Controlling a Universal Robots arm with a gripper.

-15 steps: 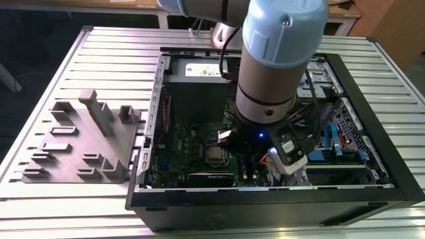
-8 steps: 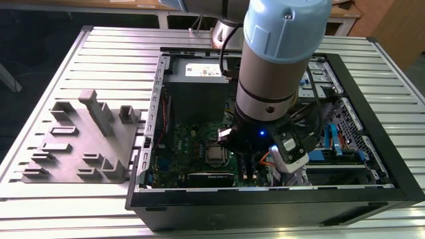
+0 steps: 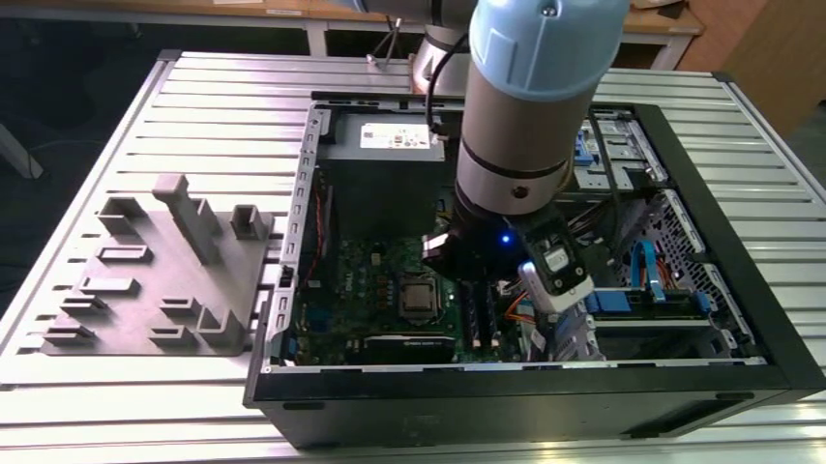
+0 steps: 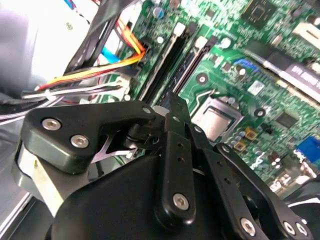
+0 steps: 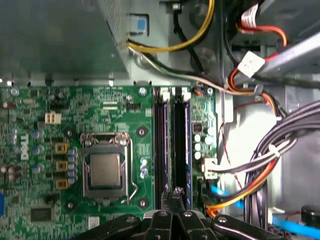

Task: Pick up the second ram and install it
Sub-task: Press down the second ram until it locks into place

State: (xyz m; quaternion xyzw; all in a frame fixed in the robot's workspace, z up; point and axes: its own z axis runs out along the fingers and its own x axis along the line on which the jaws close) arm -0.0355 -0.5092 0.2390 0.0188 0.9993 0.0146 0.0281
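My gripper [image 5: 175,196] hangs low inside the open computer case [image 3: 722,222], its black fingers pressed together with nothing visible between them. In the second wrist view the gripper [image 4: 172,105] points at the green motherboard [image 4: 260,65]. Directly ahead of the fingertips run two long dark memory slots [image 5: 161,145], side by side beside the processor socket [image 5: 105,170]. A dark strip fills each slot, and I cannot tell whether the second ram is one of them. In the exterior view the arm's wrist [image 3: 516,184] stands over the slots [image 3: 478,314].
Bundles of orange, grey and blue cables [image 5: 265,165] lie close beside the slots. The grey power supply [image 3: 381,174] fills the case's far end. A grey plastic fixture with upright slabs [image 3: 155,280] sits on the slatted table at the exterior view's left.
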